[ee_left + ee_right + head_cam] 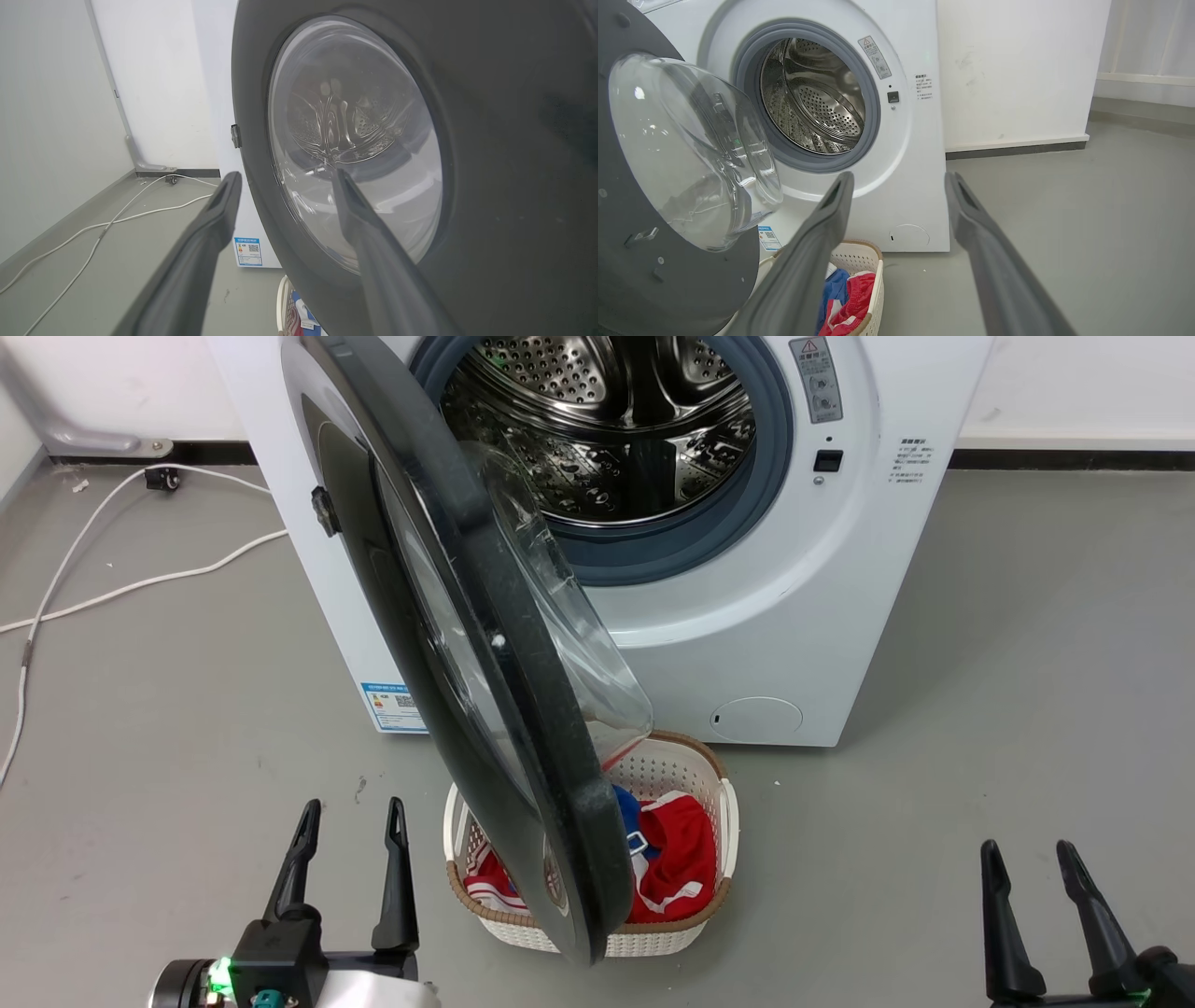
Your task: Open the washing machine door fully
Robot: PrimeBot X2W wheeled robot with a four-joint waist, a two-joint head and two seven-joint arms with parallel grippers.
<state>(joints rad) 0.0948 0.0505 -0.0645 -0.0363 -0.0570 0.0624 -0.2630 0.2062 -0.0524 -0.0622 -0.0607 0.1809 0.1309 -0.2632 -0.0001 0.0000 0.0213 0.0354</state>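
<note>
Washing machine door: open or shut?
Open: the door stands swung out from the white machine, and the steel drum shows bare behind it.

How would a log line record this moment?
door: partly open | left gripper: open, empty | right gripper: open, empty | basket: below door

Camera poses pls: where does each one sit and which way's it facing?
Head: up high, faces forward and down at the washing machine door, half open over the laundry basket; left hand and right hand open at the bottom corners.
Left wrist: on left arm, faces the door's outer face close up; own fingers.
Right wrist: on right arm, faces door's inner glass and steel drum; own fingers.
Shared: all see door and basket.
</note>
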